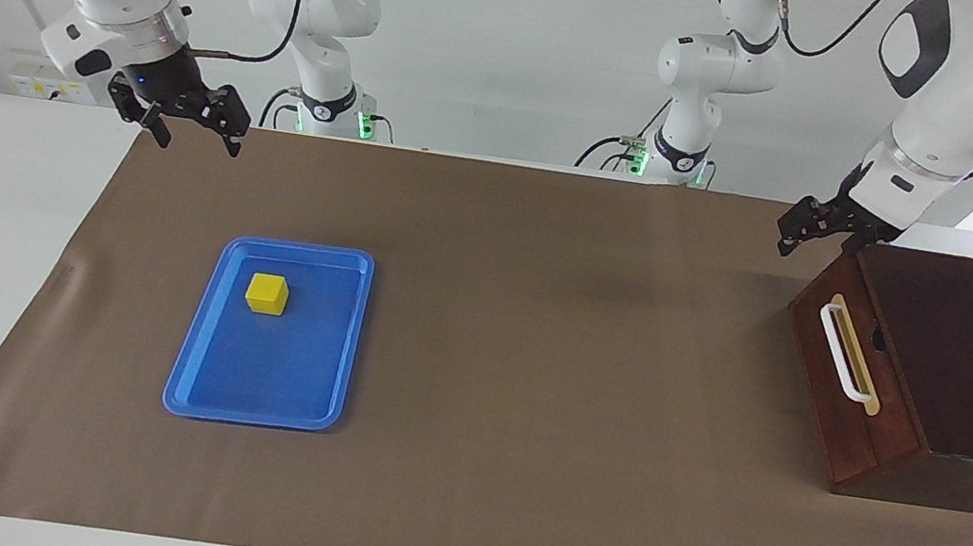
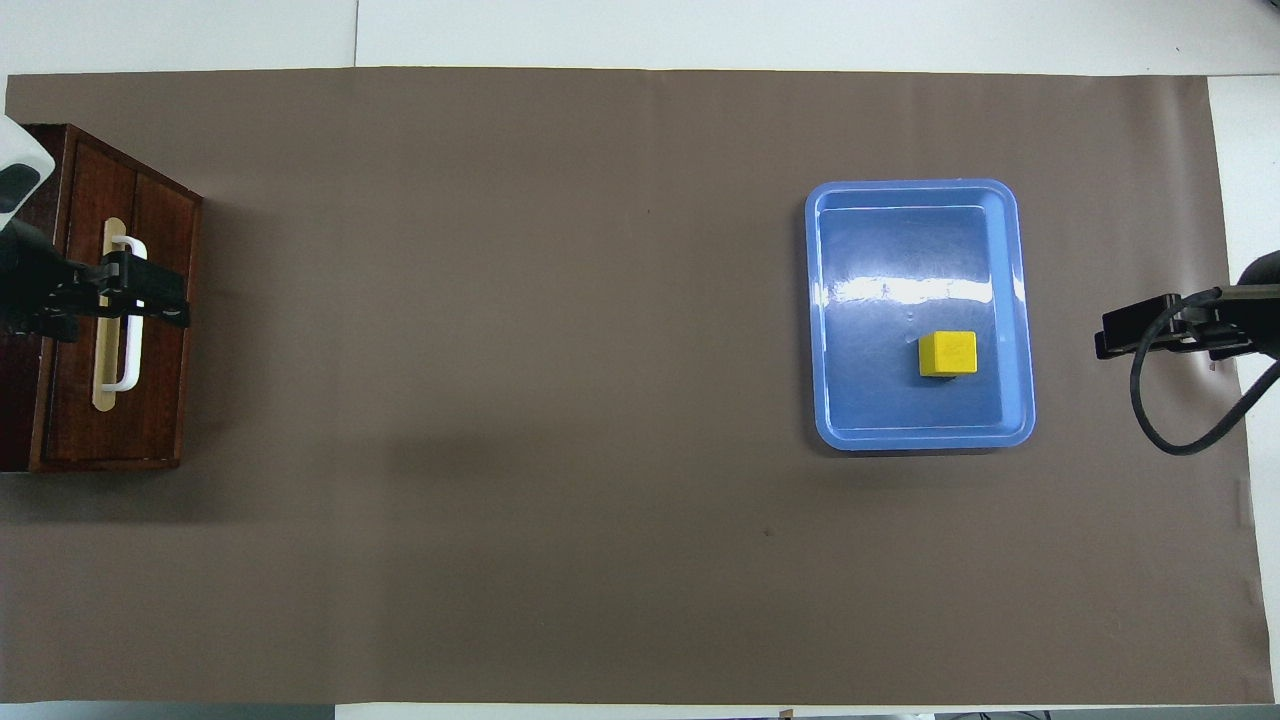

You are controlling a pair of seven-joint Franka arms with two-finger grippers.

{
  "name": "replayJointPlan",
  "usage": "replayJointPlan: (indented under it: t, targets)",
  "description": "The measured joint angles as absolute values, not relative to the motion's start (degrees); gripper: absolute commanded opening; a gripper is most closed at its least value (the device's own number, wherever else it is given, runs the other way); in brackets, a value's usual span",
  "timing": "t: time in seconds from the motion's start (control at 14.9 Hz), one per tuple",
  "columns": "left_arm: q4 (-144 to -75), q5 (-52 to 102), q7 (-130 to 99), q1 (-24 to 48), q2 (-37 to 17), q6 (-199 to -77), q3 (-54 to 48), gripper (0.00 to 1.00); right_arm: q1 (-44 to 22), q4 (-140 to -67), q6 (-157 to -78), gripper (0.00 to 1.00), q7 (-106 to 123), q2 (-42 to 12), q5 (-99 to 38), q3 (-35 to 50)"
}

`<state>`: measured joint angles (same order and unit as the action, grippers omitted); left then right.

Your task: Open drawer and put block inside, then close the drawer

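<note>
Two glossy white jointed arms with rounded housings, dark grey oval joint caps, black bands ringing the lower segments, green lights glowing at both bases, looping black cables, black two-finger right gripper (image 1: 194,129) and left gripper (image 1: 821,227), small blue light on the right wrist

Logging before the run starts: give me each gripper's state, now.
Left gripper: up in the air over the drawer, holding nothing; open.
Right gripper: open, empty, raised near the blue tray with the block.
</note>
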<state>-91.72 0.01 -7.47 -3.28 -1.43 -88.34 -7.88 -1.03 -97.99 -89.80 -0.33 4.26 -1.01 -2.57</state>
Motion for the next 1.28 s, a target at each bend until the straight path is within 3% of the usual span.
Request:
replayJointPlan:
  t: [0.74, 1.28]
  targets:
    - [-91.7, 0.0, -7.5, -3.3, -1.4, -88.3, -7.9, 1.0, -0.7, -98.0, -90.7, 1.0, 3.7, 4.3, -1.0, -2.8]
    - [-91.7, 0.0, -7.5, -3.3, -1.4, -88.3, -7.9, 1.0, -0.5, -98.5, -93.4, 1.0, -15.2, 3.7, -1.0, -2.9]
